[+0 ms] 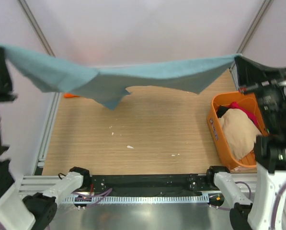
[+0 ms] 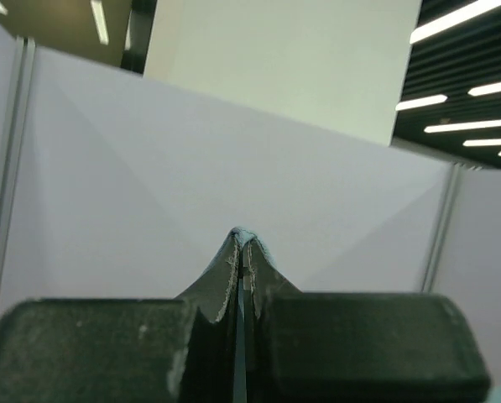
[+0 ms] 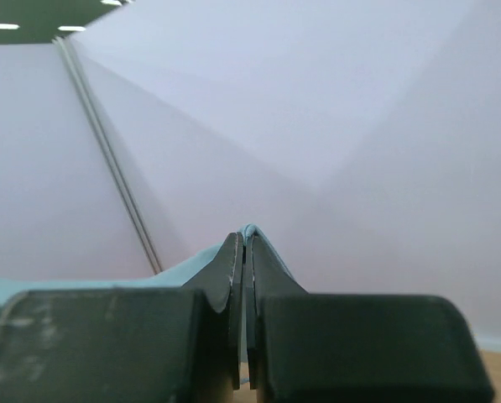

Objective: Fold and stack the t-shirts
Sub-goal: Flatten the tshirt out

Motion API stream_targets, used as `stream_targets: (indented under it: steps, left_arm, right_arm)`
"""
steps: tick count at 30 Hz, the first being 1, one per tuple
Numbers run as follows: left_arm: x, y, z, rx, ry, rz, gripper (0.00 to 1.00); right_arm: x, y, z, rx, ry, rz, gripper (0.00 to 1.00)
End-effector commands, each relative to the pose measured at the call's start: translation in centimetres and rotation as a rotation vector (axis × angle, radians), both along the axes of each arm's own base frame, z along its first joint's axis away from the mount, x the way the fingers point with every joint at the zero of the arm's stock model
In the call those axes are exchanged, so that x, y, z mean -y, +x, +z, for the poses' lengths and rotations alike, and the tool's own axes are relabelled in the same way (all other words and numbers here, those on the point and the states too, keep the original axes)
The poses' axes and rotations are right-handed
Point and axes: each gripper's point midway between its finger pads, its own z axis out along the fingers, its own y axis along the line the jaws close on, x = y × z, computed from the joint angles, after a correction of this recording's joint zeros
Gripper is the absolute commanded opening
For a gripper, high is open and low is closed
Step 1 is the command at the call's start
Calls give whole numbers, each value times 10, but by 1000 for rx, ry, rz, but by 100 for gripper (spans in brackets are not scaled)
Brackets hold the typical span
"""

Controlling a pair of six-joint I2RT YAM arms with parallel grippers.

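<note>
Between left gripper (image 2: 242,252) and right gripper (image 3: 245,248), large t-shirt (image 1: 147,76) hanging spread above table (image 1: 147,134); tub (image 1: 214,125) sitting at right edge, bundled shirts (image 1: 238,133) lying inside.

There are two robot arms, the left arm (image 1: 8,206) and the right arm (image 1: 267,196). There are two grippers, the left gripper (image 1: 0,49) and the right gripper (image 1: 239,58), one on each arm. Four shirts can be counted with certainty: one blue shirt (image 1: 147,76), one beige shirt (image 1: 238,132), one red shirt (image 1: 248,112) and one dark shirt (image 1: 223,111). One small orange cloth (image 1: 71,95) is also seen, but too little of it shows to call it a fifth shirt. There is one orange tub (image 1: 213,127) and one table (image 1: 157,129). On the table lie about three white bits (image 1: 130,146), too small for an exact count.
</note>
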Motion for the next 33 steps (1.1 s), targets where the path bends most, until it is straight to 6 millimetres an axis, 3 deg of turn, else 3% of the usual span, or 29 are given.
stream_targets:
  steps: [1, 3, 4, 7, 10, 12, 16, 17, 18, 19, 20, 22, 23, 24, 26, 28, 29, 31, 32, 33]
  left_arm:
    - [4, -69, 28, 179, -12, -122, 0]
    - [-1, -98, 33, 231, -28, -143, 0]
    - [1, -110, 36, 257, -16, -170, 0]
    - [-1, -122, 39, 283, -23, -188, 0]
    - [0, -110, 43, 272, -23, -180, 0]
    - [4, -97, 44, 259, -10, -174, 0]
    - [22, -31, 36, 153, 31, -152, 0]
    - [32, 5, 28, 93, 43, -150, 0]
    - [25, 26, 23, 50, 13, -96, 0]
    - [35, 67, 10, -17, 36, -78, 0]
    - [39, 88, 3, -53, 49, -64, 0]
    - [41, 134, -20, -150, 71, 2, 0]
    - [50, 172, -42, -233, 98, 13, 0]
    - [55, 190, -59, -291, 127, 20, 0]
    - [60, 232, -110, -412, 181, 62, 0]
    - [62, 253, -137, -440, 198, 84, 0]
    - [62, 273, -183, -533, 219, 105, 0]
    - [63, 290, -215, -583, 233, 113, 0]
    - [62, 302, -250, -645, 264, 129, 0]
    - [64, 317, -271, -662, 273, 133, 0]
  right_arm:
    - [3, -53, 20, 100, -15, -42, 1]
    - [3, -76, 27, 132, -19, -47, 1]
    - [5, -97, 37, 179, -15, -63, 1]
    - [7, -118, 49, 225, -10, -74, 1]
    - [6, -108, 50, 219, -16, -69, 1]
    - [6, -83, 46, 190, -19, -65, 1]
    - [1, -16, 23, 96, -28, -36, 1]
    - [0, -1, 16, 75, -34, -33, 1]
    - [0, 31, 5, 32, -33, -32, 1]
    - [-2, 70, -18, -50, -42, -19, 1]
    - [-2, 70, -18, -46, -47, -21, 1]
    - [-3, 119, -49, -125, -45, -10, 1]
    - [-4, 133, -61, -154, -43, -5, 1]
    - [-6, 157, -78, -187, -43, 7, 1]
    - [-9, 181, -106, -229, -28, 28, 1]
    - [-11, 210, -149, -287, -15, 42, 1]
    - [-11, 221, -164, -308, -7, 48, 1]
    - [-13, 237, -198, -361, -25, 56, 1]
    - [-13, 253, -226, -417, -29, 56, 1]
    - [-12, 260, -240, -431, -36, 54, 1]
